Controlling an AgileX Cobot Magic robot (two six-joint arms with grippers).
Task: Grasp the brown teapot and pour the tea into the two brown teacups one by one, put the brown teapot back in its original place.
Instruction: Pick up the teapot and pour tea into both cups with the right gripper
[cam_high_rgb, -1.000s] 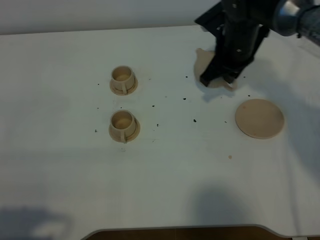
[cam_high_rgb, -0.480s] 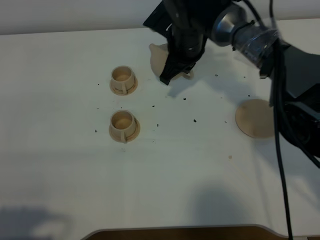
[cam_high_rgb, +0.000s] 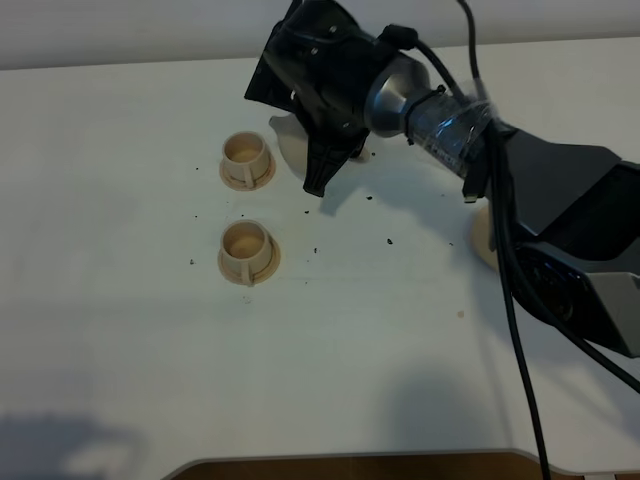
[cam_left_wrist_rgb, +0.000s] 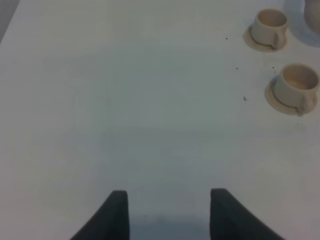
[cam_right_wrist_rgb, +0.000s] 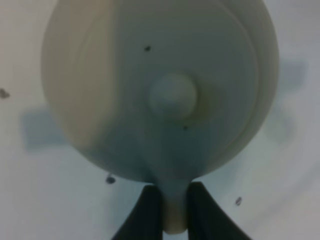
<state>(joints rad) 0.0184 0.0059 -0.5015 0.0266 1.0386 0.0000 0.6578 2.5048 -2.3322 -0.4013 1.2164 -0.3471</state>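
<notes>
The pale beige rounded clay teapot (cam_right_wrist_rgb: 115, 75) hangs in the right claw (cam_right_wrist_rgb: 170, 212), which is closed tight on its small handle. It is just beside the farther small beige cylindrical teacup (cam_high_rgb: 246, 160); the nearer matching teacup (cam_high_rgb: 247, 252) stands apart. The flat round tan coaster (cam_high_rgb: 479, 240) lies well away, partly behind the arm. The left claw (cam_left_wrist_rgb: 170, 215) is partly open, empty, over the white counter (cam_left_wrist_rgb: 125, 100).

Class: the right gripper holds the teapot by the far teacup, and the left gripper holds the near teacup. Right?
No. The left wrist view shows the left gripper open over the table, holding nothing; the near teacup stands free. The right gripper does hold the teapot.
</notes>
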